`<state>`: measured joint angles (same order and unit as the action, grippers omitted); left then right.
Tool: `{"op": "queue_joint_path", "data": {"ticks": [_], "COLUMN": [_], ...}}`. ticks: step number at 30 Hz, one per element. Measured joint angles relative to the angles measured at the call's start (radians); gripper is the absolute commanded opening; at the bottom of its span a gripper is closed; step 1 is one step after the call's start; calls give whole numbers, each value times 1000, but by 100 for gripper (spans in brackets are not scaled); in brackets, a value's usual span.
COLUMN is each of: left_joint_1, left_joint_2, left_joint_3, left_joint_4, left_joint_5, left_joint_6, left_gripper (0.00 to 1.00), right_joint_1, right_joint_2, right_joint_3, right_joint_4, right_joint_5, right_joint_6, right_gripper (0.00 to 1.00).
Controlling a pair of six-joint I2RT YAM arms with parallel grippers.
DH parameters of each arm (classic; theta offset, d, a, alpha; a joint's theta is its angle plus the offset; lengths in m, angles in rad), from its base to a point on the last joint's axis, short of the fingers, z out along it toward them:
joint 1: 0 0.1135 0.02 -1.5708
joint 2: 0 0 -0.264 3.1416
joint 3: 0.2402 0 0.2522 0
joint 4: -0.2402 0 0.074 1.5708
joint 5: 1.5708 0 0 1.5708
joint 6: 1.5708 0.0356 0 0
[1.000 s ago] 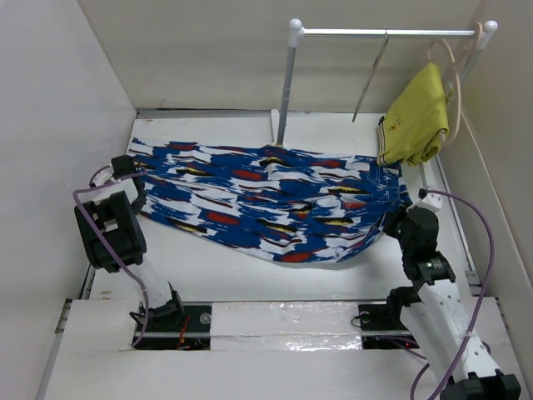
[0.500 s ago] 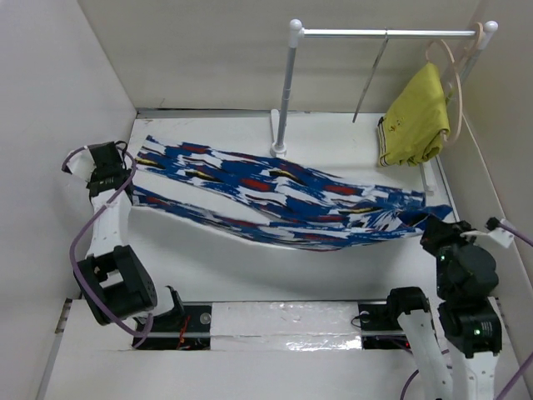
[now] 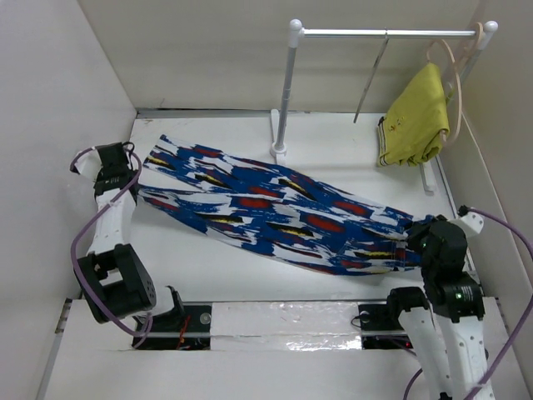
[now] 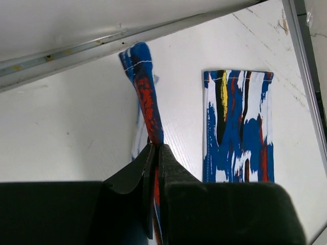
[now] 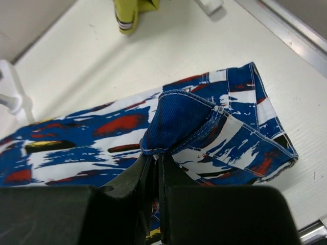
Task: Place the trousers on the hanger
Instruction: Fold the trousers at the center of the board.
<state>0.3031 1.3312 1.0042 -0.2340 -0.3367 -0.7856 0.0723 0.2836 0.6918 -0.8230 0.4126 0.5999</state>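
Left gripper (image 4: 156, 149) is pinched on one leg cuff and right gripper (image 5: 156, 157) on the waist end. The trousers (image 3: 275, 208) lie stretched across the table (image 3: 333, 146), well apart from the hanger (image 3: 371, 75). Best to lift both ends evenly so nothing sags.

Printed trousers drawn out long between the pincers

The soft blue-and-white printed trousers (image 3: 275, 204), a broad rumpled spread a second ago, now run as one diagonal band from the left pincer (image 3: 129, 169) to the right pincer (image 3: 416, 237), wider than half a second ago. The left pincer has swung outward, its arm raised. The right pincer has pulled back toward its base, taking its gripped end along.
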Motion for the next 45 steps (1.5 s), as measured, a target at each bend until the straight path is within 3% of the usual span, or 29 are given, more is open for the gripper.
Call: {"op": "queue_joint_path", "data": {"ticks": [11, 15, 27, 32, 45], "left_joint_1": [-58, -86, -117, -143, -198], "left_joint_2": [171, 237, 327, 368, 461], "left_joint_3": [183, 273, 364, 405, 486], "left_joint_4": [-32, -34, -37, -36, -44], "left_joint_5": [-67, -107, -127, -137, -196], "left_joint_6": [25, 46, 68, 80, 132], "left_gripper": [0, 0, 0, 0, 0], "right_joint_1": [-2, -64, -311, -356, -419], "right_joint_2": [337, 446, 683, 836, 1028], "right_joint_3": [-60, -59, -63, -33, 39], "right_joint_4": [250, 334, 563, 611, 705], "right_joint_5": [63, 56, -132, -204, -311], "right_joint_6": [-2, -18, -66, -83, -103], "right_gripper": [3, 2, 1, 0, 2]}}
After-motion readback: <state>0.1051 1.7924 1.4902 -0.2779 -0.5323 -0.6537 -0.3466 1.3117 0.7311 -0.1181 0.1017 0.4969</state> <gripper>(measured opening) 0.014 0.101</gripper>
